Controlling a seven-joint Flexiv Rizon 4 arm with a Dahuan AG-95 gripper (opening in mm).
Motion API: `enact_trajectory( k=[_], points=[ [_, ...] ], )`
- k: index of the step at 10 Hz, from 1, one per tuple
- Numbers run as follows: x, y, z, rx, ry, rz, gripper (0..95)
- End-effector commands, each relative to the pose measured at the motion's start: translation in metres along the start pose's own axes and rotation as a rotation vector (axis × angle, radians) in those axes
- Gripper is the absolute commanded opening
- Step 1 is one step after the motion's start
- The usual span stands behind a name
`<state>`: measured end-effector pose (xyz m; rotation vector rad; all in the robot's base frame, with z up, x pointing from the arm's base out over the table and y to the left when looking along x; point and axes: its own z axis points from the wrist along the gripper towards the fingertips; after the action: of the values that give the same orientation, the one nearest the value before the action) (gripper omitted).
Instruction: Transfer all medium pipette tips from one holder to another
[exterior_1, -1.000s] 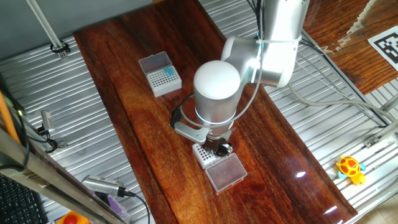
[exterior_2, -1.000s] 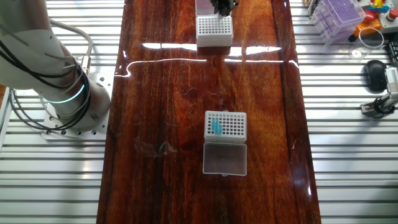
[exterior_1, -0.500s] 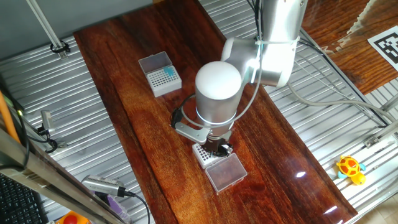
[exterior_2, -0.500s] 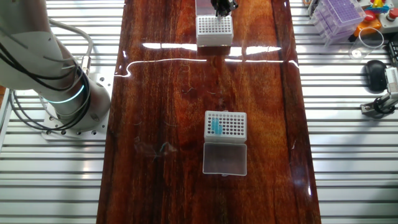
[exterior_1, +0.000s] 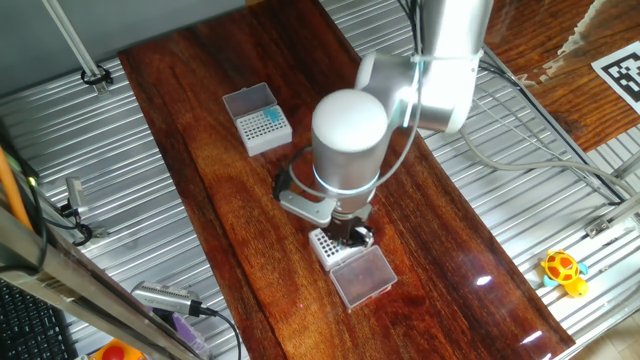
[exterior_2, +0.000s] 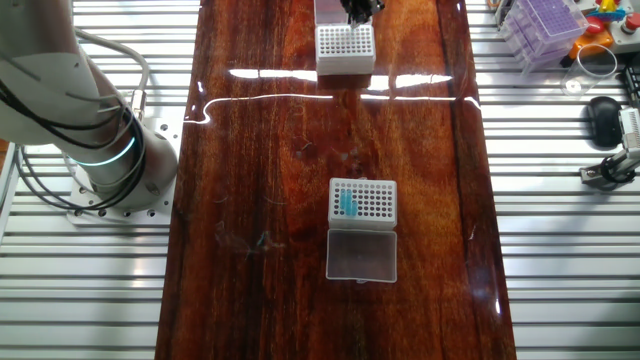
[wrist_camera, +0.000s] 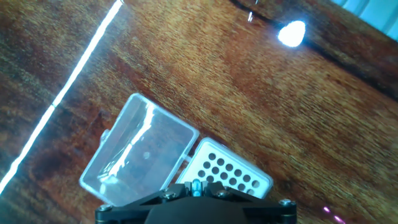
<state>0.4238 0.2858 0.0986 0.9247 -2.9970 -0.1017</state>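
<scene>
My gripper (wrist_camera: 196, 189) is shut on one medium pipette tip (wrist_camera: 196, 183), a blue cone that shows between the fingers at the bottom of the hand view. It hangs just above an empty white holder (wrist_camera: 231, 172) whose clear lid (wrist_camera: 140, 158) lies open beside it. In one fixed view the gripper (exterior_1: 352, 236) sits under the arm's round white cap, over that holder (exterior_1: 322, 246). The second holder (exterior_2: 362, 200) stands mid-table with a few blue tips (exterior_2: 347, 205) in its left rows. It is also at the back left (exterior_1: 262, 122).
The robot base (exterior_2: 110, 160) stands left of the wooden table. A purple tip rack (exterior_2: 545, 22) and a black mouse (exterior_2: 603, 118) lie on the slatted metal to the right. A yellow toy (exterior_1: 563, 270) sits at the right.
The arm has shifted slightly up above the near holder. The fingers have closed on the tip and both holders stand where they were.
</scene>
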Motion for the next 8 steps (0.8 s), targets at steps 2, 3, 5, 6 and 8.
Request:
enact_trajectory(
  k=[2,3,5,6,8],
  points=[
    [0.000,-0.008,-0.021,-0.001,0.004,-0.016,0.0],
    [0.002,-0.016,-0.030,-0.016,0.004,-0.030,0.0],
    [0.005,-0.032,-0.039,-0.024,0.015,-0.056,0.0],
    [0.012,-0.043,-0.042,-0.022,0.017,-0.086,0.0],
    [0.031,-0.072,-0.040,-0.014,0.028,-0.152,0.0]
  ],
)
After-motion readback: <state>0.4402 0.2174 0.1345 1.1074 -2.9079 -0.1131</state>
